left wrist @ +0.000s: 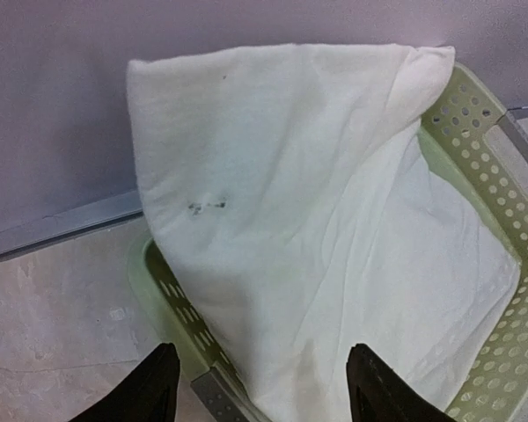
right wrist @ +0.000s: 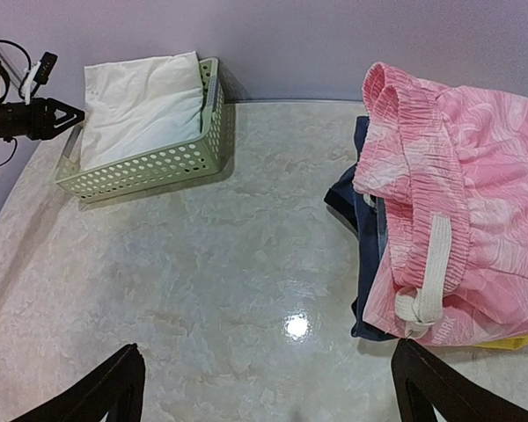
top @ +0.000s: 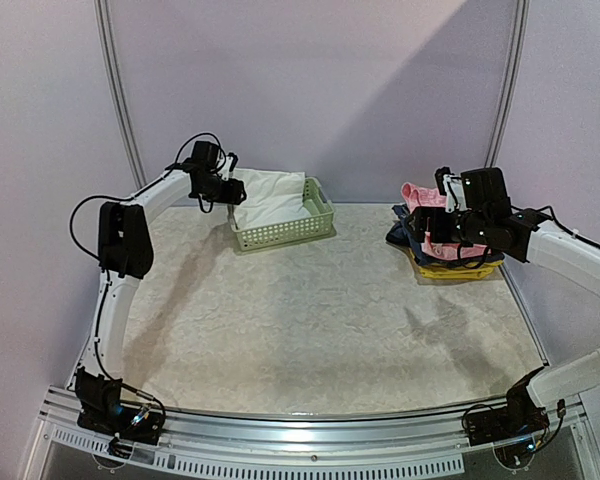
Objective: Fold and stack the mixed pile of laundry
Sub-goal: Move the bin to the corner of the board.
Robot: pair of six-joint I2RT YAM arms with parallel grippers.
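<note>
1. Top view: your left gripper (top: 236,190) hovers at the basket (top: 280,233), where the white cloth (top: 275,195) lies. Your right gripper (top: 448,207) hangs over the pink shorts (top: 418,194) on the folded clothes (top: 404,236).
2. Left wrist: fingers spread, empty. Grab low and you could catch the basket rim.
3. Right wrist: fingers spread, empty. The drawstring (right wrist: 429,280) could snag and drag the stack.

This is a robotics lab test cell, not a home. The table (top: 310,330) with its marble-look top is boxed in by plain lilac partition walls (top: 360,80) held in slim metal posts (top: 118,90), and an aluminium rail (top: 310,432) runs along its near edge. The cabled left arm (top: 120,240) and right arm (top: 570,250) are bolted there, with just a pale green plastic basket (top: 280,232), a white cloth and a pink piece (top: 418,193) of clothing on a small stack of other clothes as household items.
</note>
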